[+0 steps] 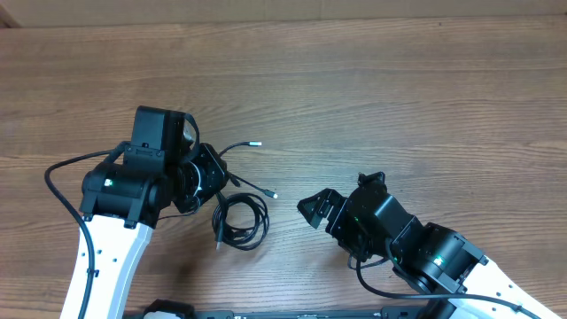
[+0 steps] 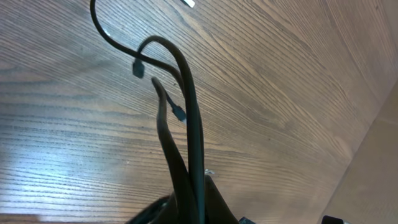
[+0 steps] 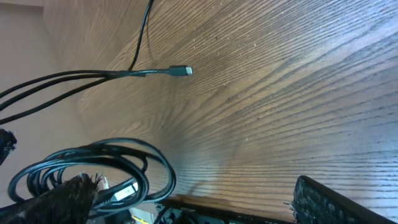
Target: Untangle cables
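My left end effector [image 1: 206,175] clenches the cables [image 2: 193,118], right end effector [image 1: 314,209] sits released; I'd pinch one cable low and pull slowly

Left gripper [image 2: 189,214] cut off at bottom edge of left wrist view; where the cables [image 2: 186,112] enter it is hidden. Overhead: wrist covers its jaws. Cable strands above the coil run off right wrist view's left edge. Plug types too small to tell.
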You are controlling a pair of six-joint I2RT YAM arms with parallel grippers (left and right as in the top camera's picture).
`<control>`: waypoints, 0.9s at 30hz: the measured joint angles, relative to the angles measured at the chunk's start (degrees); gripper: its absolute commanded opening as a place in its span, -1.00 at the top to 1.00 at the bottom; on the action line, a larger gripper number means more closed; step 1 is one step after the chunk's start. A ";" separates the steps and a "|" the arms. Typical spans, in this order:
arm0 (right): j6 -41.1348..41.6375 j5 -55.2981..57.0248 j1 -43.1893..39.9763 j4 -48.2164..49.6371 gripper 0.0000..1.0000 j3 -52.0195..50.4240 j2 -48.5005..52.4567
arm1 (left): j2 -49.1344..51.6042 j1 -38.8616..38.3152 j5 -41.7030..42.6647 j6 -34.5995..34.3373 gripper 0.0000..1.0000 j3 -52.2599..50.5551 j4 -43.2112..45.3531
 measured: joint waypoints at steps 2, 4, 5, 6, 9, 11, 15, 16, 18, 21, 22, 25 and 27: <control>0.17 -0.22 0.00 0.35 -0.98 0.00 0.00 | 0.00 0.00 -0.17 -0.31 0.91 0.00 -0.04; 0.22 -0.52 0.00 0.94 -0.93 0.00 0.00 | 0.00 0.00 -0.20 -0.52 0.91 0.00 -0.07; 0.24 -0.79 -0.02 1.33 -0.91 0.00 0.00 | 0.00 0.00 -0.22 -0.66 0.91 0.00 -0.07; 0.26 -1.05 0.00 1.70 -0.87 0.00 0.00 | 0.00 0.00 -0.26 -0.85 0.90 0.00 -0.07; 2.01 -2.23 0.00 2.75 -0.68 0.00 0.00 | 0.00 0.00 -0.37 -1.05 0.90 0.00 -0.07; 3.72 -2.80 0.00 2.86 -0.58 0.00 0.00 | 0.00 0.00 -0.37 -1.05 0.91 0.00 -0.07; 6.84 -3.96 0.00 4.39 -0.36 0.00 0.00 | 0.00 0.00 -0.37 -1.05 0.91 0.00 -0.09; 7.39 -4.20 0.00 5.09 -0.29 0.00 0.00 | 0.00 -0.02 -0.37 -1.05 0.91 0.00 -0.07; 8.09 -4.68 0.00 6.45 -0.19 0.00 0.00 | 0.00 0.00 -0.39 -1.05 0.90 0.00 -0.09; 8.61 -6.80 0.00 9.27 -0.18 0.00 0.07 | 0.00 -0.02 -0.39 -1.05 0.91 0.00 -0.07; 8.74 -7.72 0.07 10.16 -0.18 0.00 0.22 | 0.00 0.00 -0.39 -1.05 0.91 0.00 -0.07; 8.83 -9.14 1.01 11.63 -0.18 0.00 1.49 | 0.00 -0.02 -0.37 -1.66 0.91 0.00 -0.07; 8.61 -9.79 2.93 13.53 -0.18 0.00 3.32 | 0.13 -0.02 -0.39 -2.97 0.91 0.00 -0.07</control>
